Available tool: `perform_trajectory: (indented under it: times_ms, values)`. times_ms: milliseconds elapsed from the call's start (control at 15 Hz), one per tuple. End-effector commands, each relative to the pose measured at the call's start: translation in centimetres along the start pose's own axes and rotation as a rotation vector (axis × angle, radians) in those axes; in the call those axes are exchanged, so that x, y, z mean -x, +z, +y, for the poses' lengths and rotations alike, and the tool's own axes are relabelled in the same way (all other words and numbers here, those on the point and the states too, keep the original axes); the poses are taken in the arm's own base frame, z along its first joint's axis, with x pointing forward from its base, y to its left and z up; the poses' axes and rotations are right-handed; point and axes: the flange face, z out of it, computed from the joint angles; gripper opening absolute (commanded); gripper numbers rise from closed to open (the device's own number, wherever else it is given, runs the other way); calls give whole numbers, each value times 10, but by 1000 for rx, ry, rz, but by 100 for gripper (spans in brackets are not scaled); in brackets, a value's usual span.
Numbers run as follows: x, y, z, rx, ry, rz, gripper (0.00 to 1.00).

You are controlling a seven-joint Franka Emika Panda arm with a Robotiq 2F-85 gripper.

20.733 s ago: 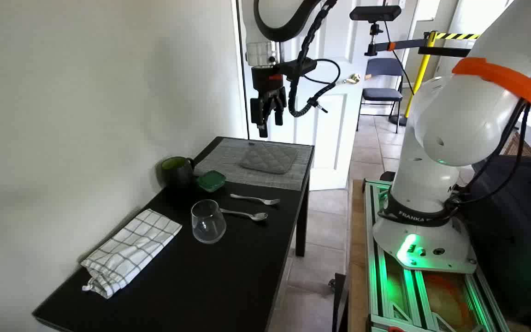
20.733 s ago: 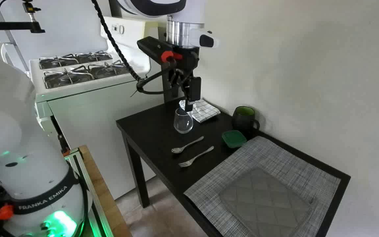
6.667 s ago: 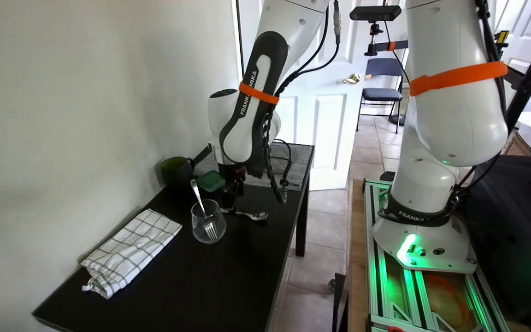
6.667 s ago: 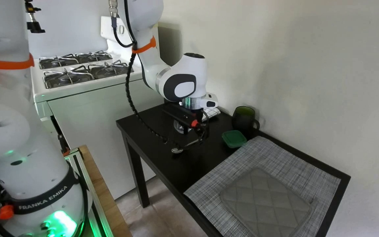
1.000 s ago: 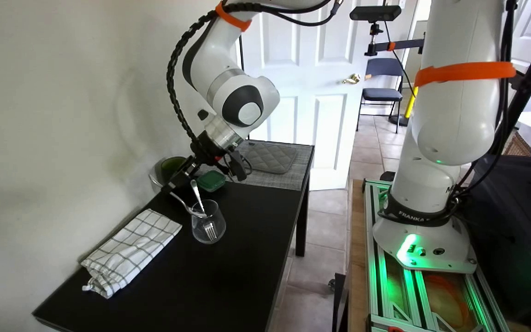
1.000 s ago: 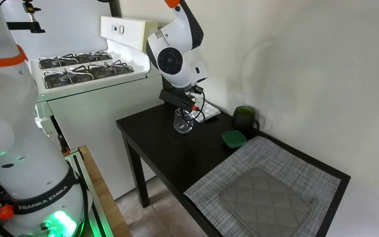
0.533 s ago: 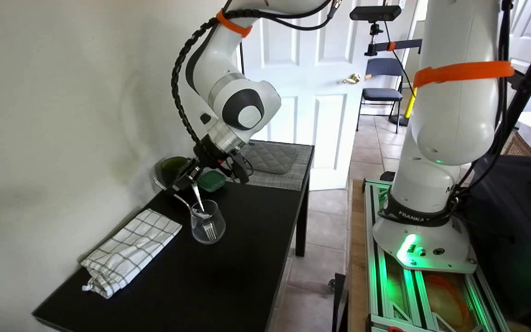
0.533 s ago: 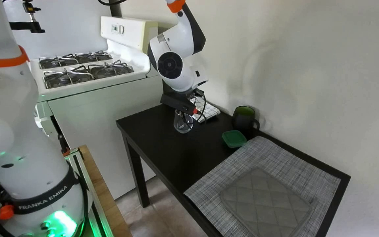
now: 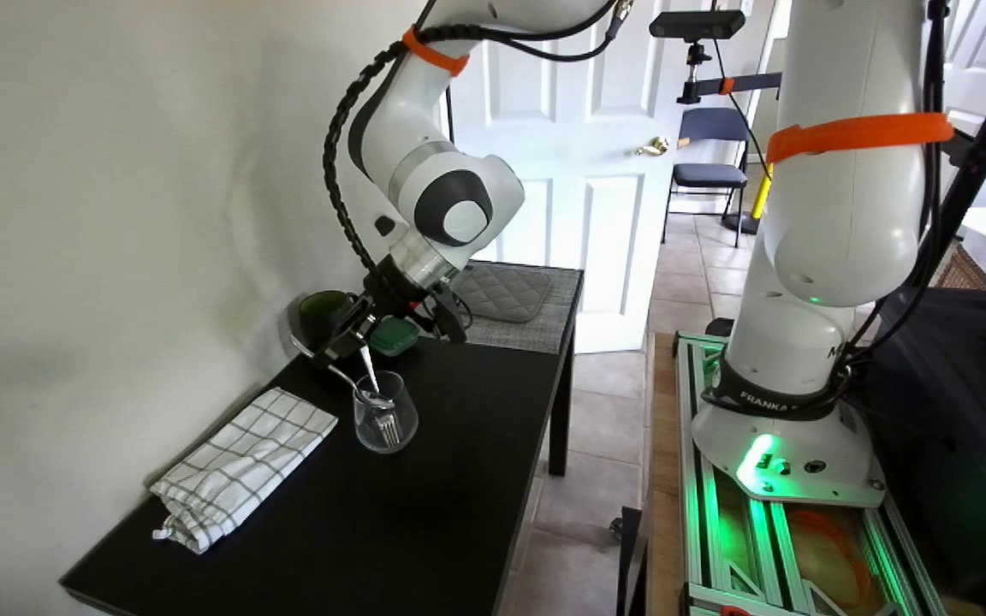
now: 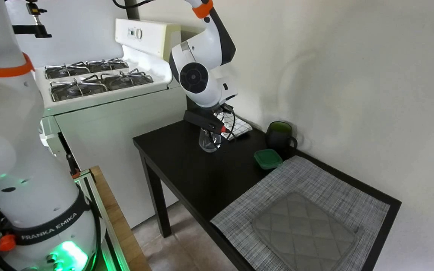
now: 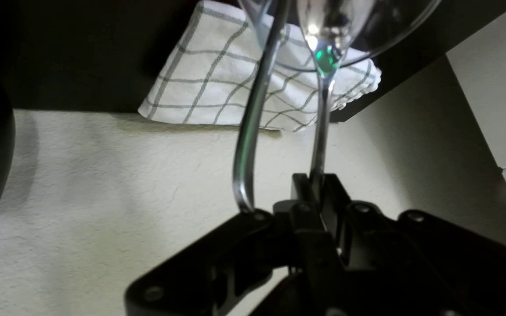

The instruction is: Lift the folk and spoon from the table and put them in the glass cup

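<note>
Reading 1 of 2 placed: can see fork (image 11: 251, 112) resting in glass cup (image 9: 405, 417), tines down, handle out past the rim. Holding spoon (image 11: 322, 118) by its handle in tool (image 11: 316, 182), pinched narrow, bowl apparently just inside the same mouth. Remaining, likely: lower, release, back off. Seeing nothing else in glass cup. Can't tell contents of dark mug (image 10: 278, 137) or green box (image 10: 268, 159) farther along surface (image 9: 407, 513).

White FRANKA EMIKA lettering (image 10: 49, 227), on black band (image 10: 75, 207), around robot base (image 10: 32, 258)
</note>
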Motion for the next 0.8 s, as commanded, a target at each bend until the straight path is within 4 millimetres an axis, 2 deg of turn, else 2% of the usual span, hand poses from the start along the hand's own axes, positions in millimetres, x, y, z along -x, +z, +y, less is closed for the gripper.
perform_trajectory:
  times_ms: [0, 733]
  values:
    - [9, -1, -3, 5, -16, -5, 3]
    - [19, -7, -6, 4, -25, -25, 3]
